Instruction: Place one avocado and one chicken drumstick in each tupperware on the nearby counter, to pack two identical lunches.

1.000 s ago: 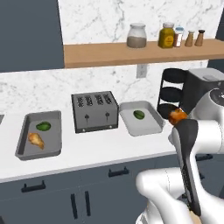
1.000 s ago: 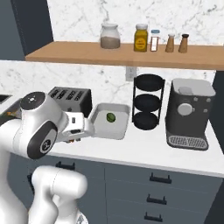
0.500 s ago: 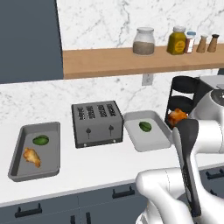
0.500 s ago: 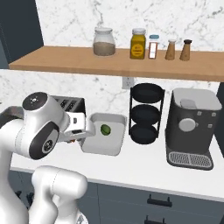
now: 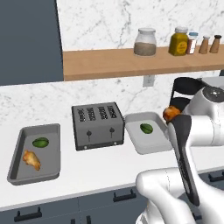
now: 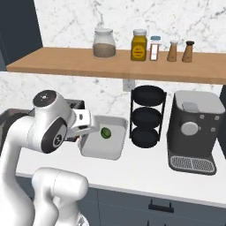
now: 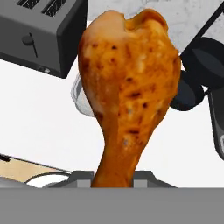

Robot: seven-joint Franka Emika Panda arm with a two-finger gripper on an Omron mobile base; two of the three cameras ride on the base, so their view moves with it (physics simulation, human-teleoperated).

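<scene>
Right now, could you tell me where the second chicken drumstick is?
The chicken drumstick is clamped in the gripper, held up right of the toaster, beside the right-hand tupperware that holds an avocado.

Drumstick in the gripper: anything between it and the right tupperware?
Nothing visible. The chicken drumstick, held in the shut gripper, hangs near the right edge of the right tupperware, which holds just an avocado. The toaster sits to the tray's left, clear of the path.

Toaster (image 5: pixel 97 126) on the counter (image 5: pixel 87 175) between two tupperwares (image 5: pixel 36 153) (image 5: pixel 145 138), an avocado (image 5: pixel 146 128) in each.
</scene>
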